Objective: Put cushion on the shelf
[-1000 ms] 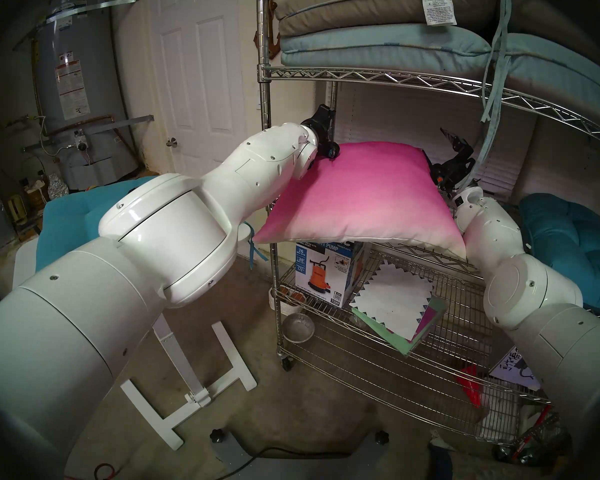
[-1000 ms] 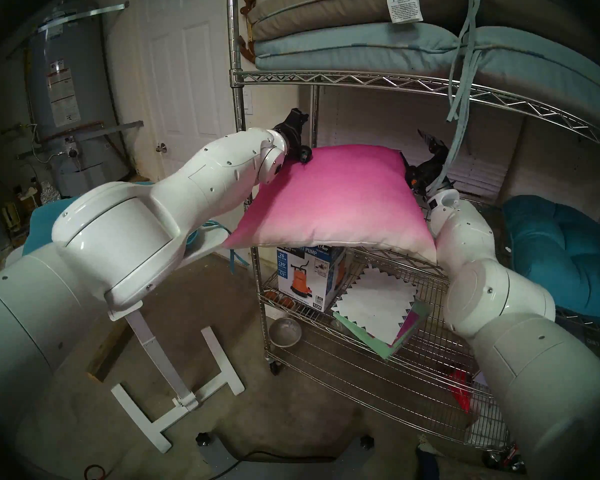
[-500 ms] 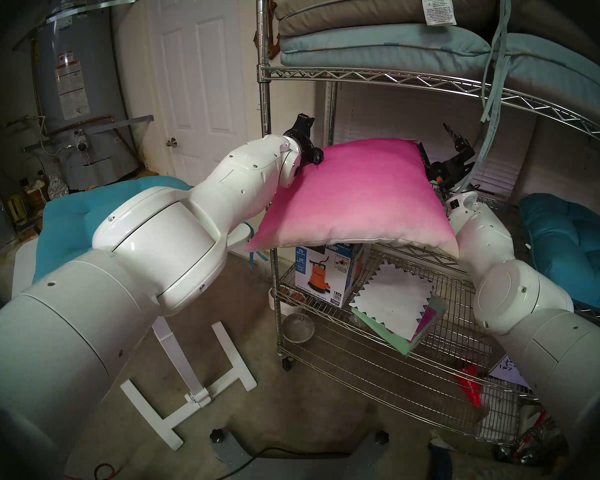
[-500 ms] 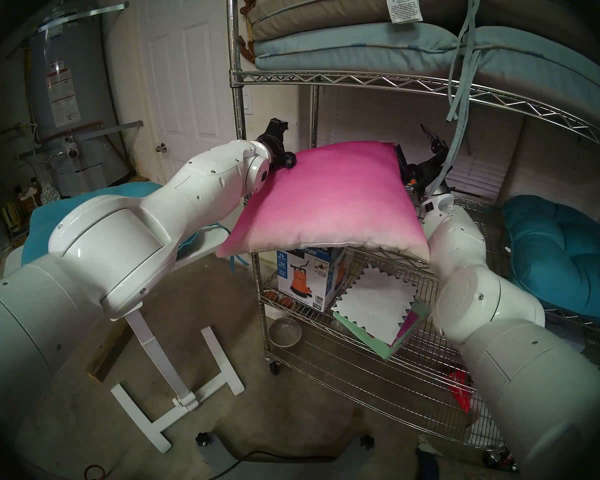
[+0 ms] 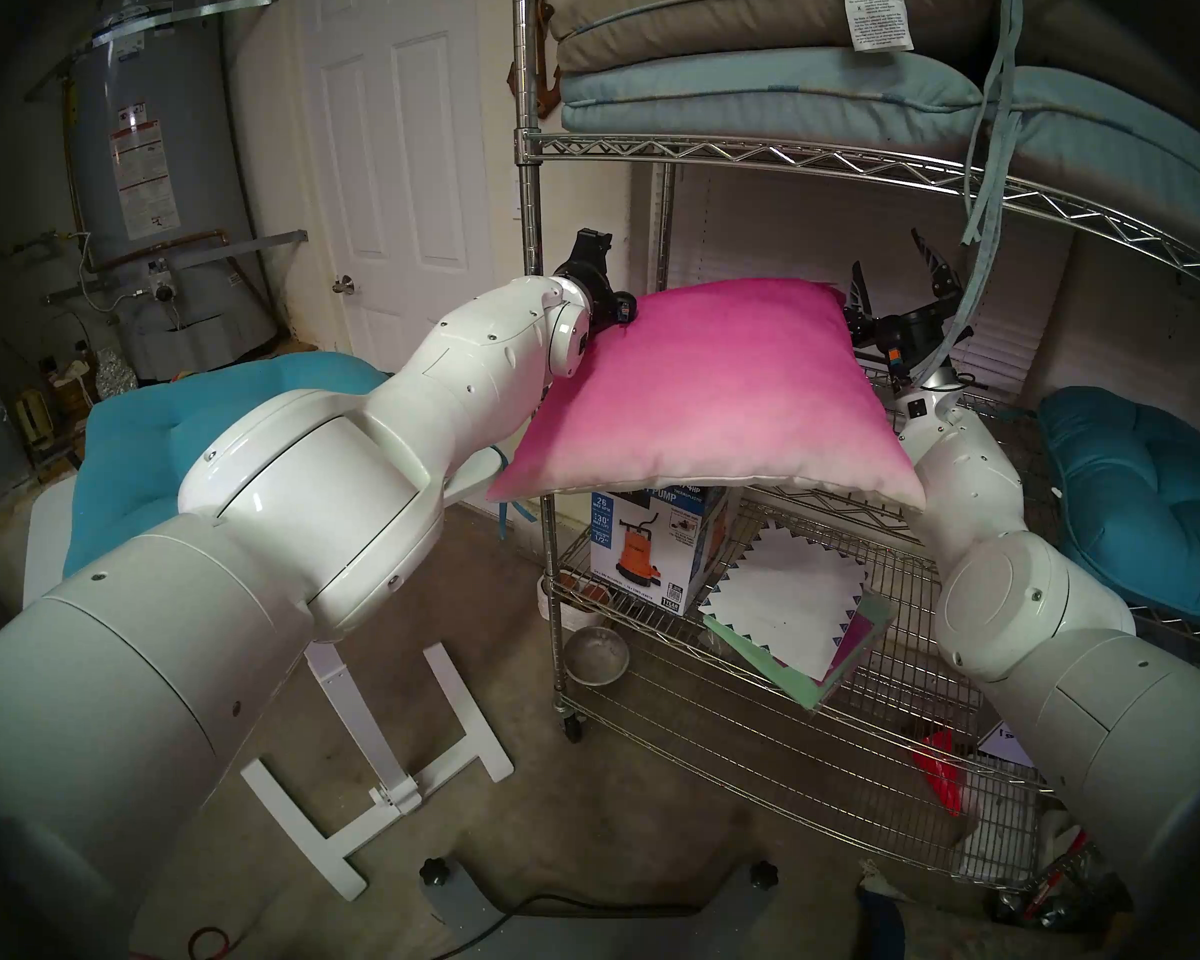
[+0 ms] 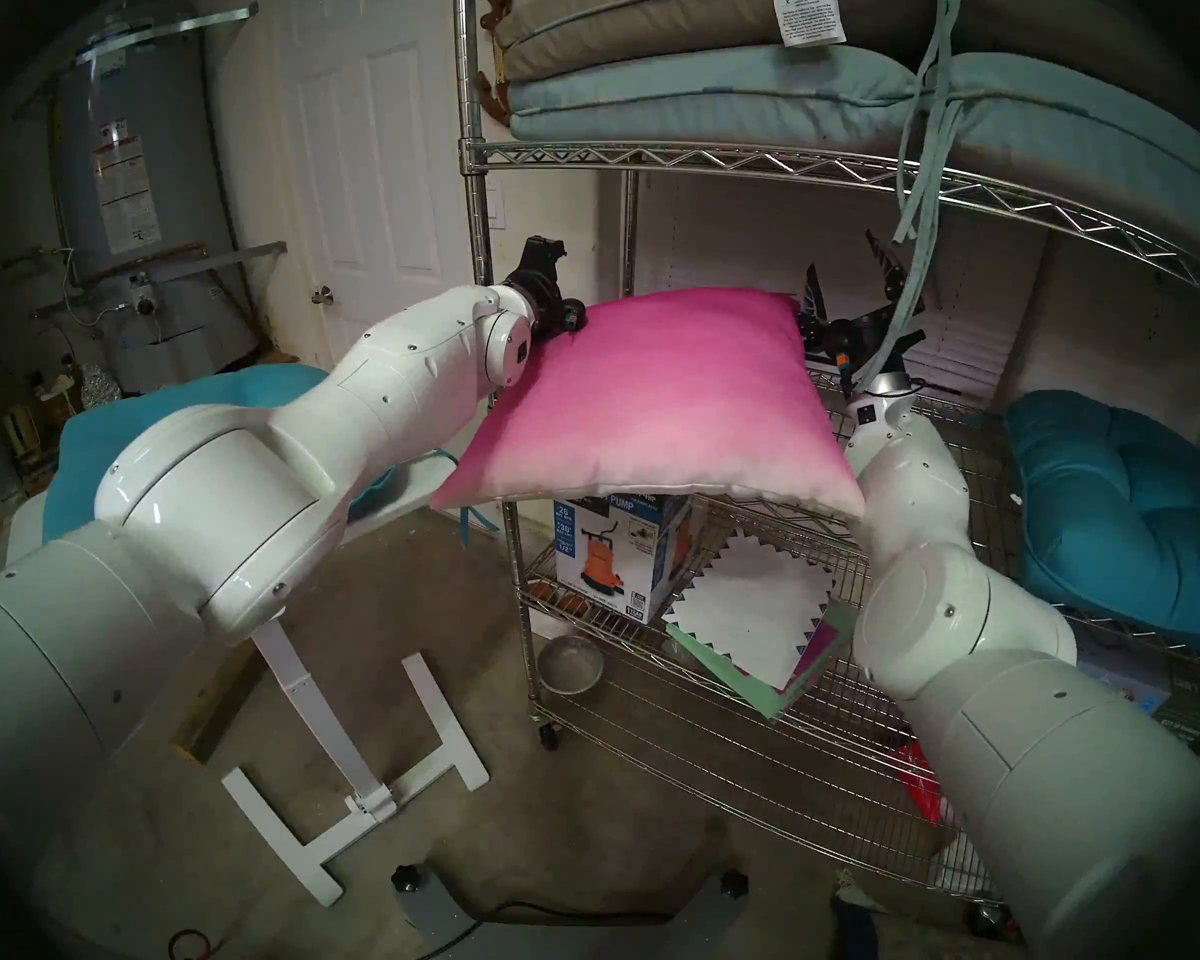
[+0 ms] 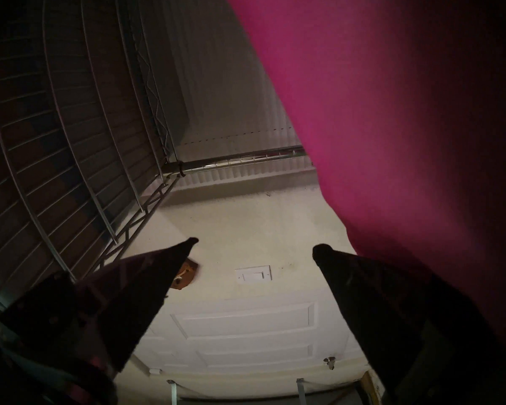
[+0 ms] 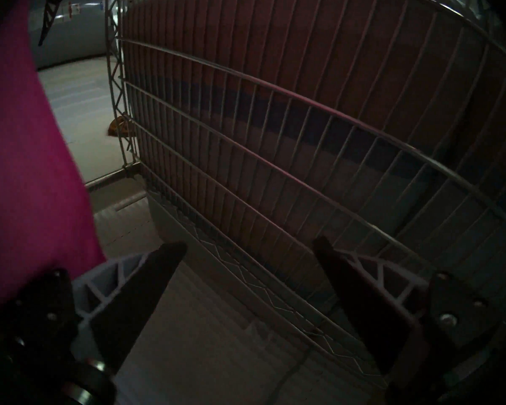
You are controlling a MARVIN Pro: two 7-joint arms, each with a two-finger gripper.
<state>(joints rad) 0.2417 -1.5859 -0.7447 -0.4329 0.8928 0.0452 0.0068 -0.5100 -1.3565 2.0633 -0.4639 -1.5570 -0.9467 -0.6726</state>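
Chrome wire shelf bears plump pink cushion

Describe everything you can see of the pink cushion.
The cushion is a plump square of smooth fabric, deep magenta at its far edge, fading to near-white at its near, seamed edge. It lies tilted, far edge raised, across the shelf, its near left corner overhanging. The left arm's wrist presses its left side; the right arm sits against its right. Neither the left pincer nor the right pincer grips it; both are open.
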